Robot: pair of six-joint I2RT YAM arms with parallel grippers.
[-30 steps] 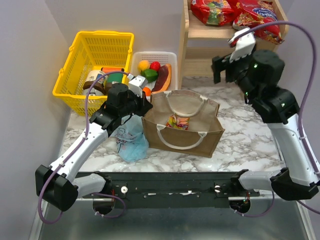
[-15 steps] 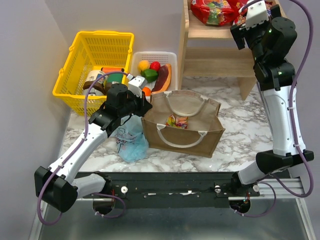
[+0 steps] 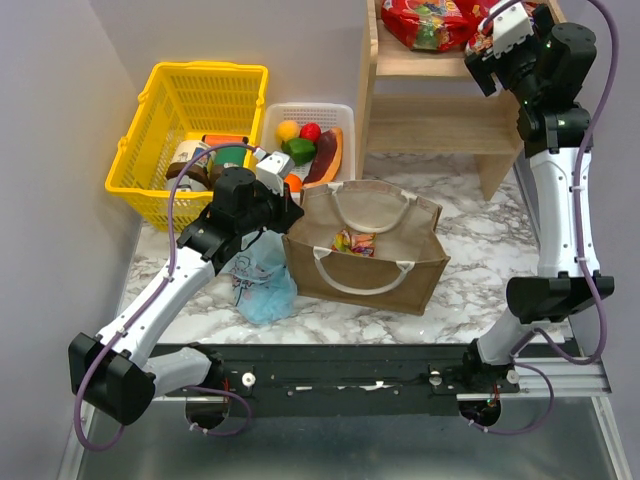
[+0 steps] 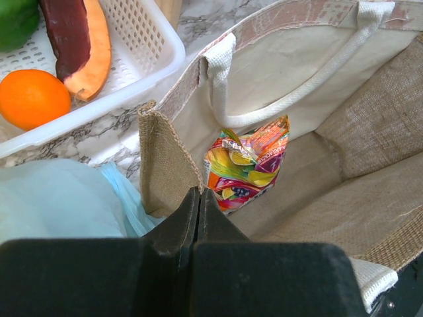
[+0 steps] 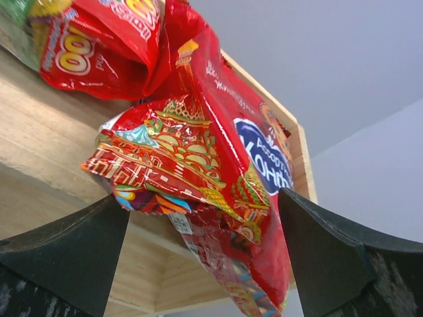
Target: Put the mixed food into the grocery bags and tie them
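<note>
Your right claw (image 5: pixel 201 218) stands wide open and grips nothing; its two fingers sit either side of a red packet (image 5: pixel 198 145) that hangs over the edge of the wooden shelf (image 5: pixel 39 139) at the far right. A second packet (image 5: pixel 99 39) lies just left of it on the same board. Your left claw (image 4: pixel 198 198) is closed tight, its tips meeting at the left corner of the tan bag (image 4: pixel 370 119); you cannot tell from here whether any fabric is pinched. Inside that bag, close to the tips, a small packet (image 4: pixel 248 165) leans against the far wall under a loop handle. The blue bag (image 4: pixel 59 198) slumps on the table (image 3: pixel 480 270) just left of the tan one, under the left wrist. Beyond both, the white tray (image 4: pixel 142 39) holds an orange (image 4: pixel 33 98), a green piece (image 4: pixel 13 20), the wedge (image 4: pixel 76 39), and yellow (image 3: pixel 288 129) and red (image 3: pixel 311 131) fruit. The yellow basket (image 3: pixel 160 110) with its jars stands at the far left.
</note>
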